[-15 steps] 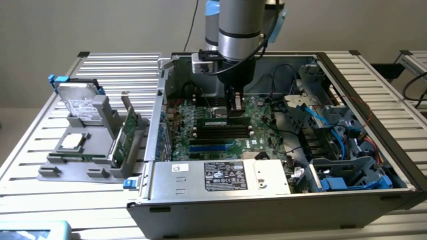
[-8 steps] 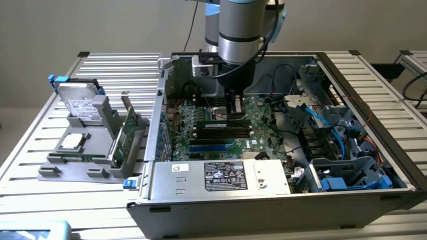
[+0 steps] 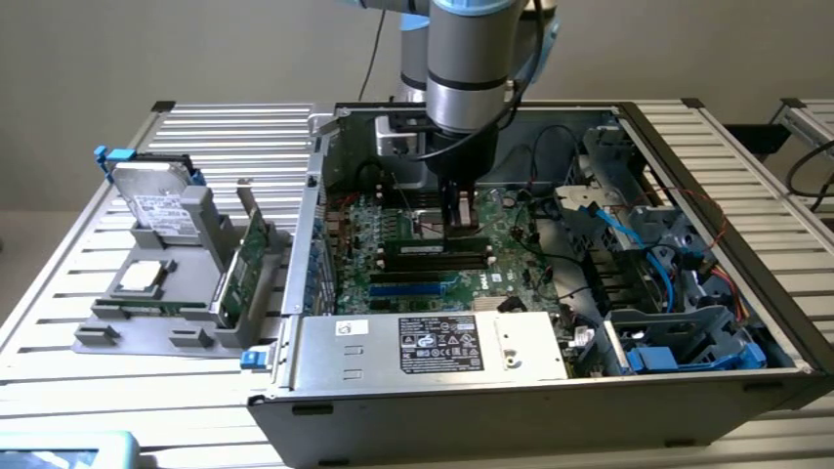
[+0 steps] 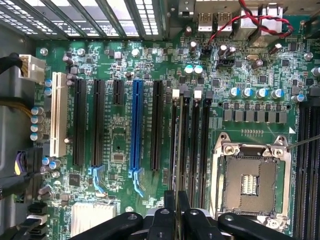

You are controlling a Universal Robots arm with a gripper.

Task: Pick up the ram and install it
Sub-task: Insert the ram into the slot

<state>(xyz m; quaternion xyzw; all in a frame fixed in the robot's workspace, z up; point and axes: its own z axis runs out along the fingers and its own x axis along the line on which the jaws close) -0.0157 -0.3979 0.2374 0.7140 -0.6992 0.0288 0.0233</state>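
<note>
Over green motherboard (image 4: 150,65), black two-fingered gripper (image 4: 176,202) pinched thin green ram stick (image 4: 176,165) edge-on above black memory slots (image 4: 194,150); I judged square alignment essential.

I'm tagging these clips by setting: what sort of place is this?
Probably a robotics lab bench for PC assembly: an open computer case lies on a slatted metal table, a robot arm reaches down over its motherboard, and spare parts stand in a grey holder beside it.

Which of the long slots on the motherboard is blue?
The one blue slot, between two black slots; the others are black, except a white slot at the row's end.
</note>
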